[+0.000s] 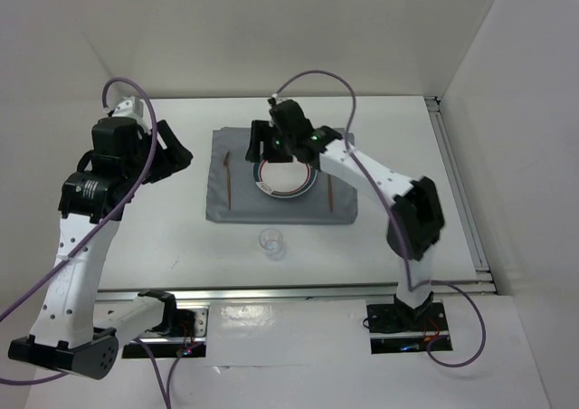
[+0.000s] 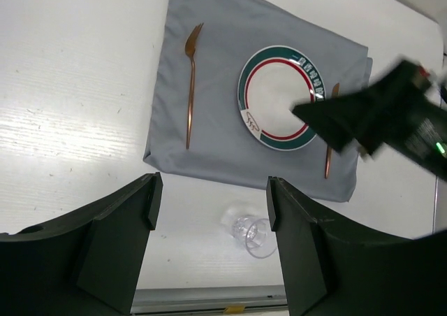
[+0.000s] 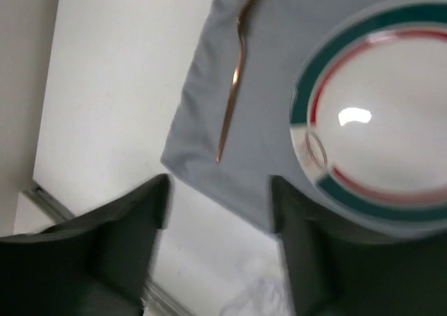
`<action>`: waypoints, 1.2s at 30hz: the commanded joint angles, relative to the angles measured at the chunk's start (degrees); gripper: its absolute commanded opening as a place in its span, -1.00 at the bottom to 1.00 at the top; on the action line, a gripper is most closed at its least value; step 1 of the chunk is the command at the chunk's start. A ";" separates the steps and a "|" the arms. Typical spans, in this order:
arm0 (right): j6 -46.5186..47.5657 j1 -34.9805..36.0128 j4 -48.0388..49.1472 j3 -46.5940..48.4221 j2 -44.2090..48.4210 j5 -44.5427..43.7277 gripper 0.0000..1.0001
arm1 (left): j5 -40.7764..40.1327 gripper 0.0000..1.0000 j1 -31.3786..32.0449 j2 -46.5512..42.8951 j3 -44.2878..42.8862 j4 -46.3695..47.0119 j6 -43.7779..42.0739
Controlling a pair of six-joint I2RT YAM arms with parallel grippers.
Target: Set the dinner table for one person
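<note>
The matte-white dinner table spreads beneath both arms, bearing a grey cloth mat with a round green-and-red-rimmed plate between a copper fork and another copper utensil. The right gripper hangs spread and empty over the plate. The left gripper, also spread, hovers aside. A careless low sweep could topple the clear glass off the mat's near edge.
</note>
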State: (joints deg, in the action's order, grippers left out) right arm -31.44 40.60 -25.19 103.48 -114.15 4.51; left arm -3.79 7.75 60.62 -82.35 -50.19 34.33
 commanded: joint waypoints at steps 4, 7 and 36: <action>1.48 4.65 -6.88 -24.98 21.76 -10.57 0.97 | 0.71 0.56 -0.37 -2.44 2.01 1.41 -1.46; -0.28 8.08 -8.56 -30.17 27.04 -12.34 1.00 | 0.72 0.54 -0.37 -2.44 3.68 1.94 -0.84; -3.91 13.10 -9.87 -32.56 20.44 -19.51 -1.00 | 1.77 0.54 -0.37 -2.44 5.00 2.47 -1.37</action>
State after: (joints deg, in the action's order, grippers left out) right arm -36.12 53.01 -30.87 66.54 -98.10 -7.16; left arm -2.68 7.68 58.72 -77.49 -49.30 34.39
